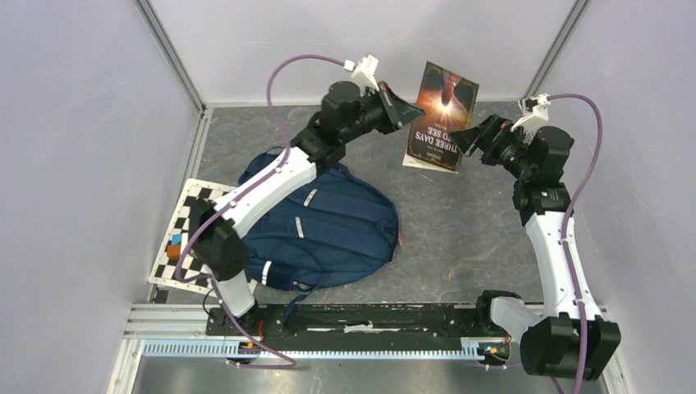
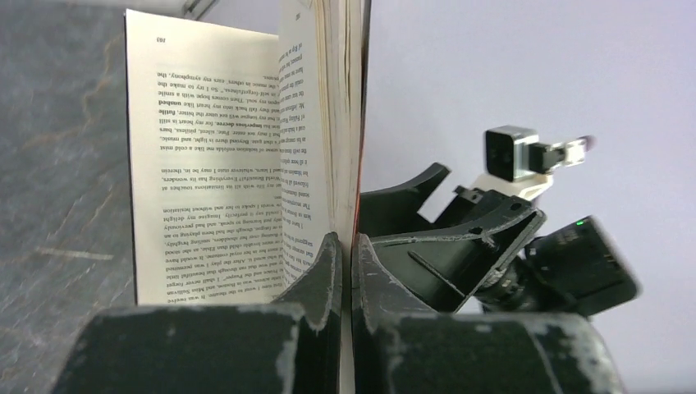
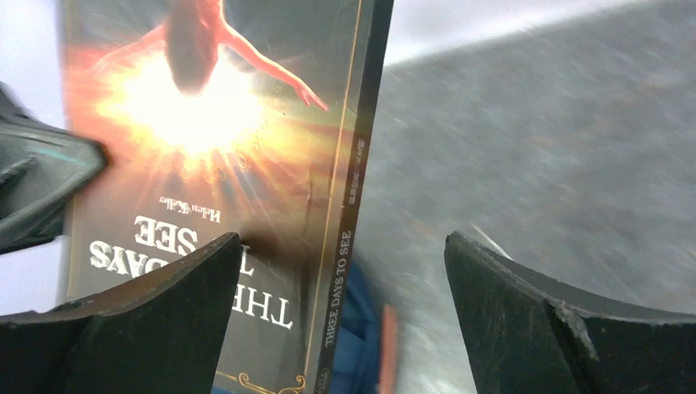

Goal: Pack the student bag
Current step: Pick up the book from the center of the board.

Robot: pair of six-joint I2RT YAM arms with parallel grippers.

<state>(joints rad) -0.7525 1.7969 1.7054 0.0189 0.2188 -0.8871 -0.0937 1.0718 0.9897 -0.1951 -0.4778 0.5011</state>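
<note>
The navy-blue student bag (image 1: 328, 230) with grey stripes lies flat on the table under my left arm. A paperback book, "Three Days to See" (image 1: 441, 117), is held upright in the air behind it. My left gripper (image 1: 413, 109) is shut on the book's cover and some pages (image 2: 345, 164), and the rest of the pages fan open to the left. My right gripper (image 1: 466, 138) is open, its fingers (image 3: 156, 320) spread beside the book's spine (image 3: 345, 246), not clamping it. A bit of the bag (image 3: 361, 345) shows below the book.
A black-and-white checkered board (image 1: 182, 238) with small coloured pieces lies at the left, partly under the bag. Grey walls enclose the table on three sides. A metal rail (image 1: 328, 324) runs along the near edge.
</note>
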